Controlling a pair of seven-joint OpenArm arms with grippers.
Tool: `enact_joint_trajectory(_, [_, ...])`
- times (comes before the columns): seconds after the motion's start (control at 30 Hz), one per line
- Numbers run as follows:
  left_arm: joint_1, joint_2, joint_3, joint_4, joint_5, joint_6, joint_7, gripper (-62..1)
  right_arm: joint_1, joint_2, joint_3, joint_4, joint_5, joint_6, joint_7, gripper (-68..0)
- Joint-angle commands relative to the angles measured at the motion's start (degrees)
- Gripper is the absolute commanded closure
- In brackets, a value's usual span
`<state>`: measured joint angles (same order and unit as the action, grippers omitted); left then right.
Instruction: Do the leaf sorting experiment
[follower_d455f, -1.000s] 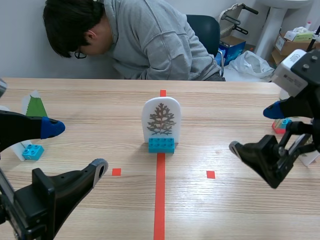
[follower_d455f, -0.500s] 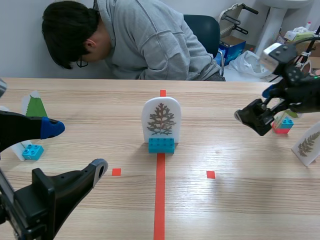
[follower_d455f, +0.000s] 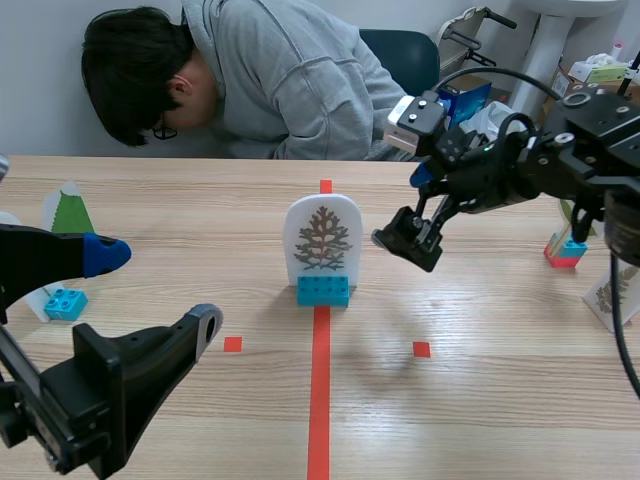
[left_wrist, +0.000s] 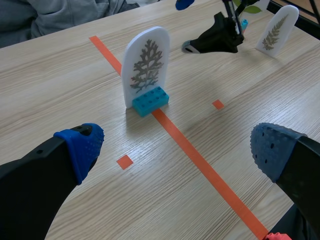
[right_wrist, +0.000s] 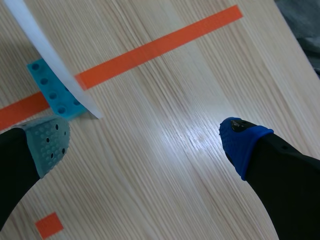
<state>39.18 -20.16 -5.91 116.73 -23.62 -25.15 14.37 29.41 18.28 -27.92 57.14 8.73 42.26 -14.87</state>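
Note:
A white arched card with a brown leaf print (follower_d455f: 322, 238) stands upright in a blue brick base (follower_d455f: 323, 290) on the orange centre line. The same card (left_wrist: 145, 67) is ahead of my left gripper in the left wrist view. My right gripper (follower_d455f: 412, 208) hangs open just right of the card, above the table. In the right wrist view the card (right_wrist: 50, 57) shows edge-on beside the grey-green pad (right_wrist: 49, 142); nothing is between the fingers. My left gripper (follower_d455f: 150, 295) is open, high at the near left and well short of the card.
A person (follower_d455f: 280, 80) leans over the far edge of the table. A green-leaf card (follower_d455f: 68, 210) and a small blue brick (follower_d455f: 65, 302) are at the left. At the right are a fern-leaf card (follower_d455f: 610, 295) and a red-and-blue brick (follower_d455f: 565, 250).
My right arm has swung from the table's right side toward the middle, ending beside the central leaf card. The left arm has hardly moved.

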Motion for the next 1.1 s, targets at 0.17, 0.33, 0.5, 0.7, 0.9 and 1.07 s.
enact_joint_trajectory(0.17, [-0.15,0.31,-0.11,0.33,-0.09,0.09,-0.76,-62.3,2.16,-5.18,-0.68,-4.09,-3.61,0.46,3.54,-60.3])
enact_joint_trajectory(0.33, [-0.15,0.28,-0.11,0.33,-0.09,0.09,-0.76,-62.3,2.16,-7.96,-0.68,-7.30,-5.86,0.46,6.12,-60.3])
enact_joint_trajectory(0.5, [-0.15,0.28,-0.11,0.33,-0.09,0.09,-0.79,-62.3,2.01,-9.16,-0.68,-7.78,-7.06,0.46,7.80,-59.9])
enact_joint_trajectory(0.7, [-0.15,0.28,-0.11,0.33,-0.09,0.09,-0.76,-62.3,2.01,-9.20,-0.68,-7.78,-7.06,0.46,9.75,-46.0])
enact_joint_trajectory(0.9, [-0.15,0.28,-0.11,0.33,-0.09,0.09,-0.76,-62.3,2.01,-9.20,-0.66,-7.78,-7.06,0.46,9.75,-38.4])
enact_joint_trajectory(1.07, [-0.15,0.28,-0.11,0.33,-0.09,0.09,-0.76,-62.3,1.99,-9.22,-0.66,-7.78,-7.04,0.46,9.77,-26.8])
